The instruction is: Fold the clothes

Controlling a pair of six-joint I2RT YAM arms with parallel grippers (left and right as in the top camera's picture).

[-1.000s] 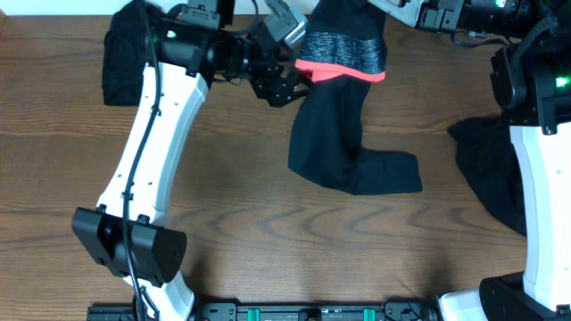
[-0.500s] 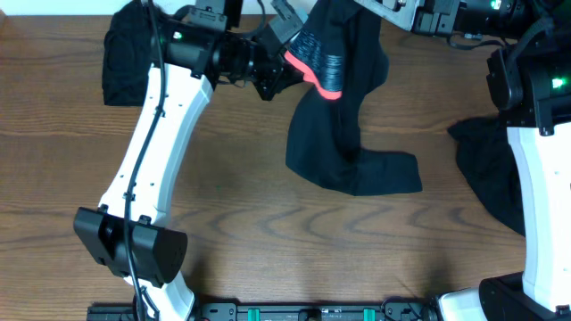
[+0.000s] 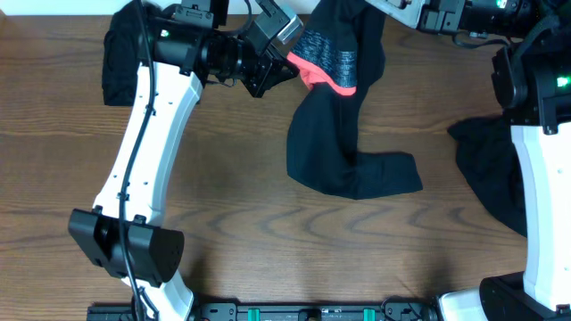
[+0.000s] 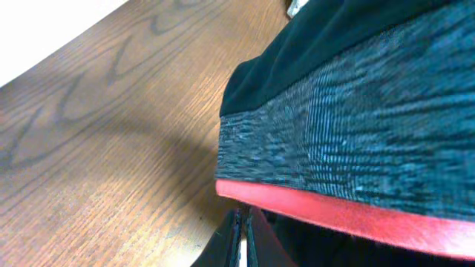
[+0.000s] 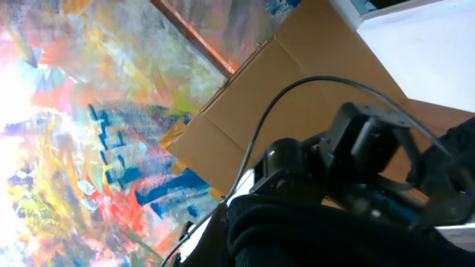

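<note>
The black trousers (image 3: 335,134) hang half raised at the far side of the tabletop (image 3: 268,214). Their upper part is lifted towards the far edge, and the leg ends lie slack and bent on the wood near the middle. The left tool (image 4: 242,236) is clenched, its tips pressed together just under the coral waistband (image 4: 334,215), and it seems to hold nothing. The right tool (image 3: 393,7) is also clenched. Bunched black cloth fills the bottom of its wrist view, so it probably holds the far top of the same piece, though its fingers are hidden.

This is light, limp cloth with no stiffness. It will droop, twist and drag wherever it is not supported, and a thin pinch may slip. The ribbed grey panel and coral band look thicker and firmer than the legs, so they are the best places to grip. Holding the band at its two ends would let the legs hang straight. A black garment (image 3: 120,62) lies far left and a dark garment (image 3: 486,165) at the right, both heaped and waiting.
</note>
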